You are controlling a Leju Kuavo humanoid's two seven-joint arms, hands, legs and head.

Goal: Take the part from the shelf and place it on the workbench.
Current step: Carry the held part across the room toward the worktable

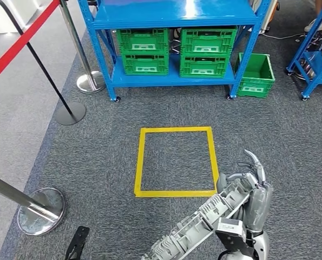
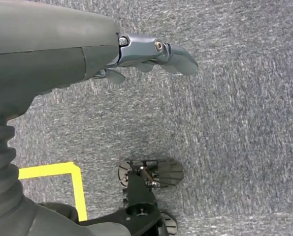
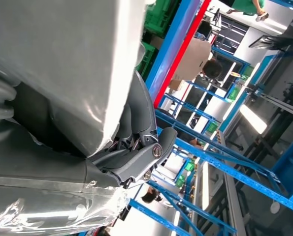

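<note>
One long ribbed grey part [image 1: 199, 219] sits in the right robot hand [image 1: 255, 187], fingers curled over its far end, the length slanting across the body. Left robot hand [image 2: 156, 51] hangs over carpet, fingers straight and close together, holding nothing. Shelf [image 1: 173, 16] stands ahead beyond the yellow square [image 1: 175, 161]; no table in sight. Risks: single end grip lets the part sag or twist loose; a turn could swing it into the stanchion [image 1: 40, 208].

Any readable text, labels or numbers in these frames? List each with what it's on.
None readable.
Green crates on the blue shelf: pale panels on their fronts, too small to tell whether they bear text.
Small pale box at the wrist behind the right hand: no legible marking.
Yellow floor square: plain tape, no text.
</note>
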